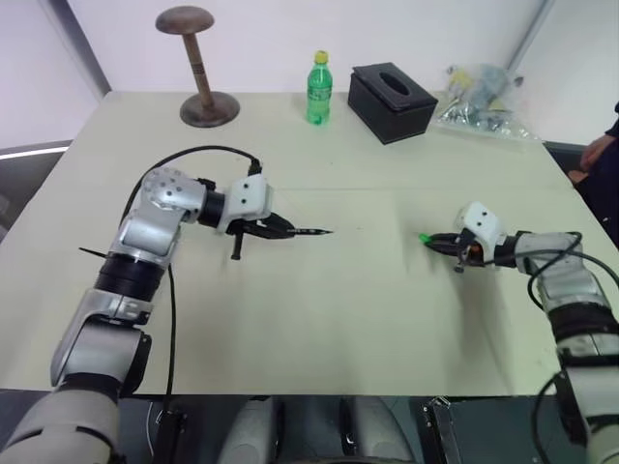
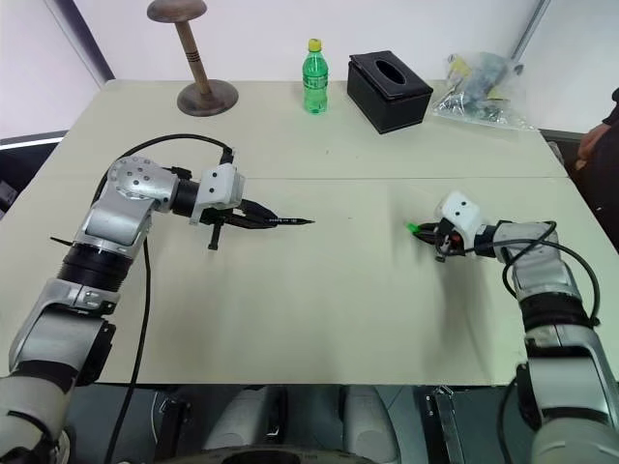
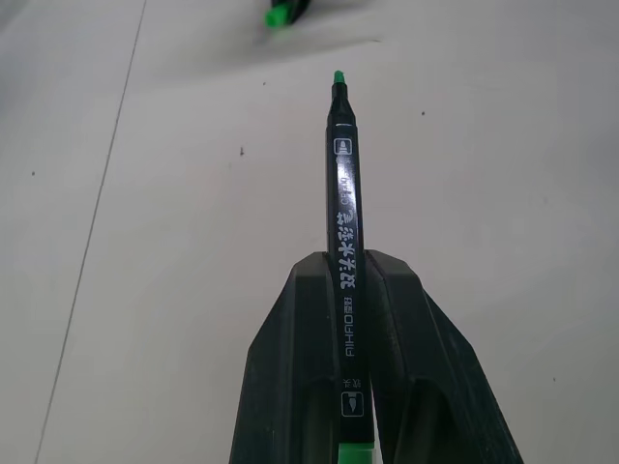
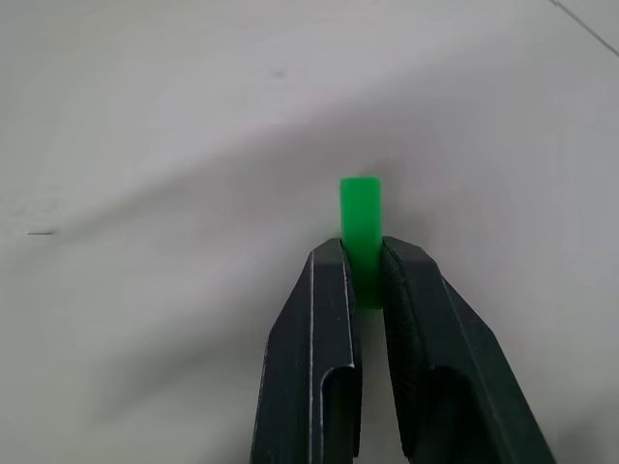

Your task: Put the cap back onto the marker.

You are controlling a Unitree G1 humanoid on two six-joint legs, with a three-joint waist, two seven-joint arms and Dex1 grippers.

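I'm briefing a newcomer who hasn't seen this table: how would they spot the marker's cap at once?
Start at the pale table and follow the robot's right arm to its claw. The cap is pinched between its two black fingers, jutting past their tips. It is a tiny bright green cylinder, far shorter than the long black marker held in the left claw, and much smaller than the green bottle at the far edge.

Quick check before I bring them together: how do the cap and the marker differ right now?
The marker is long, thin and black with a green tip; the cap is a short, all-green cylinder. The marker is clamped in the left hand and juts far beyond it toward the cap; the cap is pinched in the right hand with only its end poking out. Both are gripped, and apart from each other above the table.
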